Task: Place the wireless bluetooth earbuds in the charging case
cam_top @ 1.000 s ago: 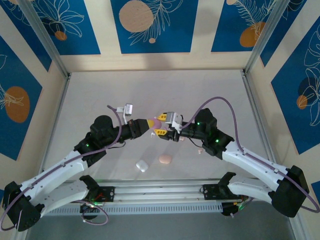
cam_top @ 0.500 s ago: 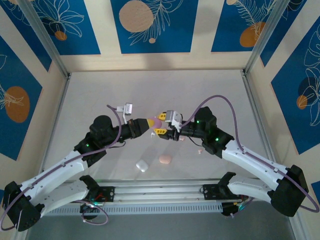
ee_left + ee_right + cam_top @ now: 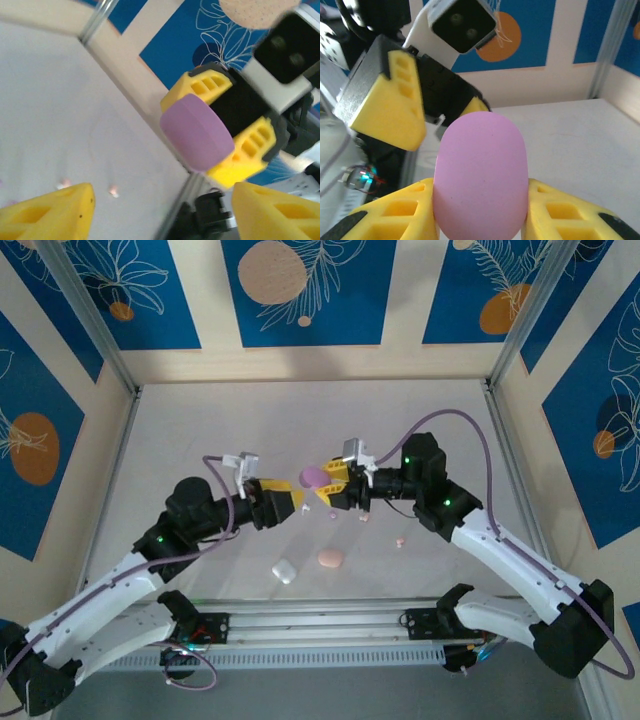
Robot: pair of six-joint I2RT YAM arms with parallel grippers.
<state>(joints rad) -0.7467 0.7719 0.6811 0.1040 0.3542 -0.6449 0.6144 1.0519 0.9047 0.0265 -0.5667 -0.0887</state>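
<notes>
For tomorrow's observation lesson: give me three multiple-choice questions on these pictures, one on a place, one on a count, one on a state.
1. Where is the purple case?
A. On the table.
B. In the left gripper.
C. Between the right gripper's fingers.

2. How many cases lie on the table?
A. Two.
B. None.
C. Four.

3. How is the left gripper?
A. Shut, empty.
B. Open.
C. Shut on a case.

Key: 1 C, its fingers clamp the case; 2 A, a white case and a pink case lie there; 3 B, its fingers stand apart, nothing between them.
</notes>
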